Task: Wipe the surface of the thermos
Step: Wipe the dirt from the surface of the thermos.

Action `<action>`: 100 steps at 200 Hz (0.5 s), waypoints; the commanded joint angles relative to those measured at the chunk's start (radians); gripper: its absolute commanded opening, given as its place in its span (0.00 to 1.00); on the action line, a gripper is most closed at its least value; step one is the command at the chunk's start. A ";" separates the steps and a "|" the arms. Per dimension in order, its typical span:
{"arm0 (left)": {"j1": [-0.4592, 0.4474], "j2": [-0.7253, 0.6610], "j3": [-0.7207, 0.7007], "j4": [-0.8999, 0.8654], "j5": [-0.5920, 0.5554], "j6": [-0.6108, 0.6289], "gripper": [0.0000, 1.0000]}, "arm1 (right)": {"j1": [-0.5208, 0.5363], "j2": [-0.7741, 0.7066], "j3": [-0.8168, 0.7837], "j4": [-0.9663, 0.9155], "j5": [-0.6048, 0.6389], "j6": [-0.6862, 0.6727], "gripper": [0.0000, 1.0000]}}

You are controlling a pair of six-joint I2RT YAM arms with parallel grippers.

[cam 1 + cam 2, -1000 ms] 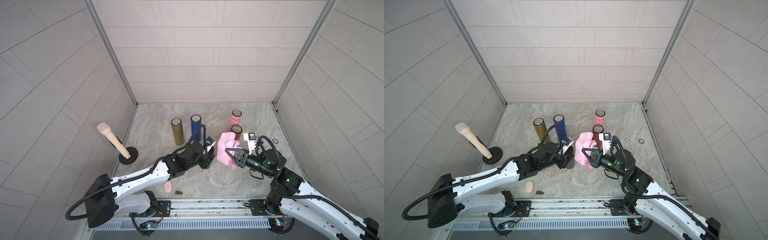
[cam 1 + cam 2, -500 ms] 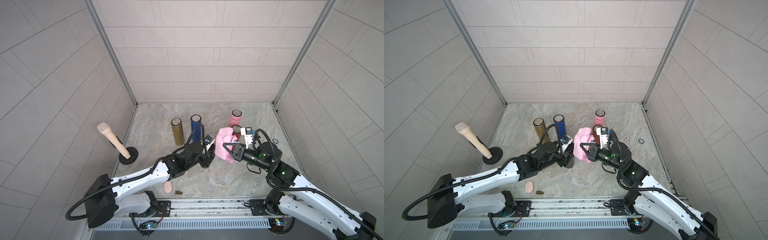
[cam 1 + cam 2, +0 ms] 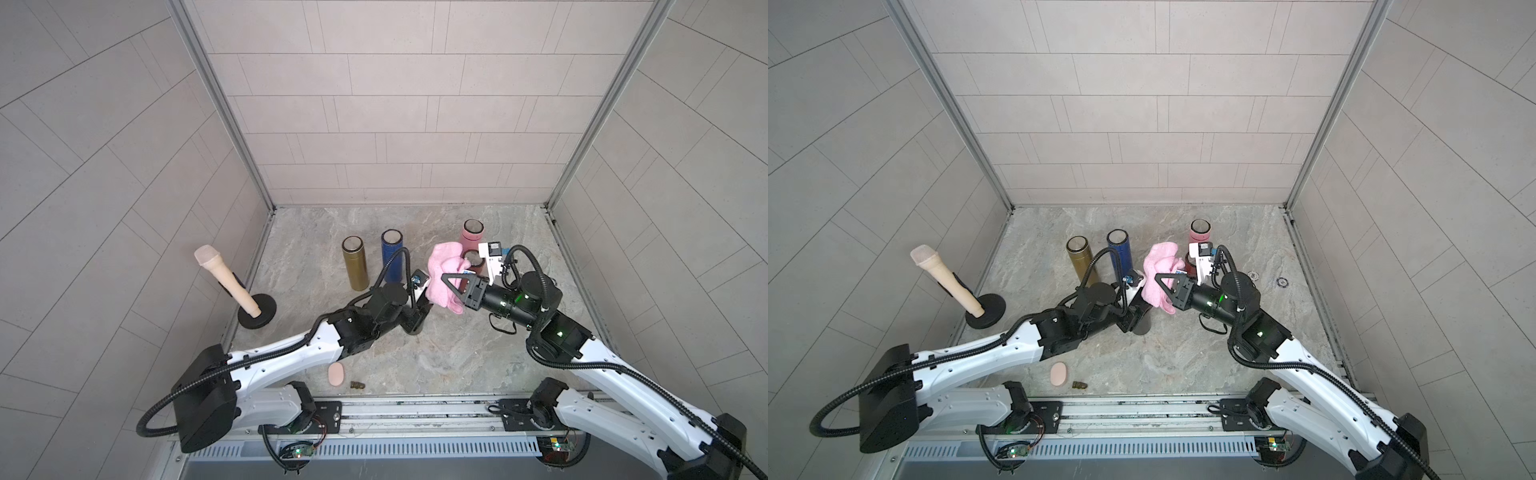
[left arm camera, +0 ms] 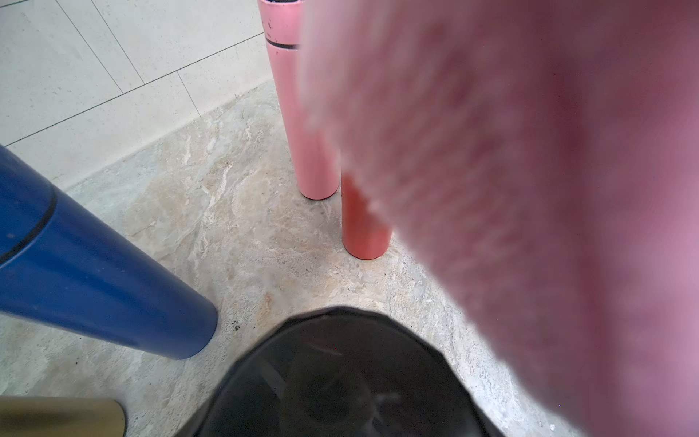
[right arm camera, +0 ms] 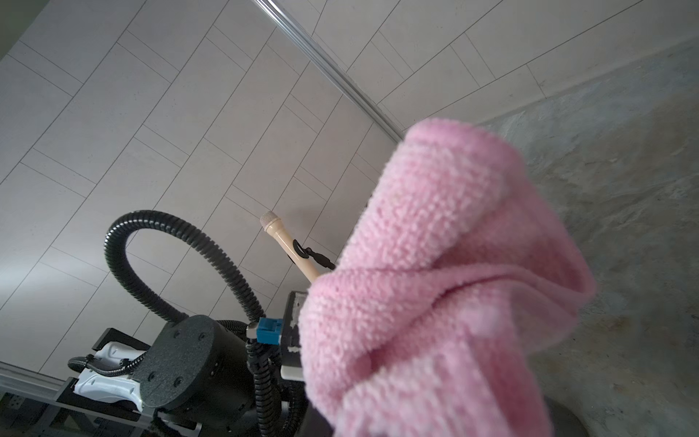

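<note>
The left end effector [image 3: 417,313] is closed on a black thermos [image 3: 1140,325], which seems to stand upright on the bench [image 3: 457,353] with its closed lid right under the wrist camera. To its right, the right end effector [image 3: 445,283] is clamped on a bunched pink cloth [image 3: 442,259]. The cloth hangs just above and beside the black thermos, but I cannot tell whether it touches the wall.

Risks, as I judge them:
- A sideways push from the cloth could tip the thermos or twist it in the left jaws.
- The cloth is a loose wad, so a fold could snag on the left wrist camera and its cable.
- A thin pinch on the wad could let it slip out mid-stroke.

Far to the left of the left end effector a microphone [image 3: 226,278] leans on a round stand, well apart. Just behind that end effector stand a gold thermos [image 3: 355,268] and a blue thermos [image 3: 392,257], near enough for the arm's cable loop to brush. Behind the right end effector stand a red thermos [image 4: 365,230] and a pink thermos [image 3: 472,235], close to its wrist camera, so a swing back could knock them.
</note>
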 commanded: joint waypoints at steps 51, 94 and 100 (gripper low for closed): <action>0.025 -0.004 -0.004 0.060 0.046 -0.011 0.29 | -0.001 0.191 -0.036 0.225 -0.093 0.122 0.00; 0.035 0.006 0.002 0.069 0.084 -0.028 0.00 | 0.012 0.359 0.035 0.172 -0.117 0.131 0.00; 0.036 0.006 0.000 0.072 0.086 -0.032 0.00 | 0.013 0.376 0.046 0.153 -0.112 0.130 0.00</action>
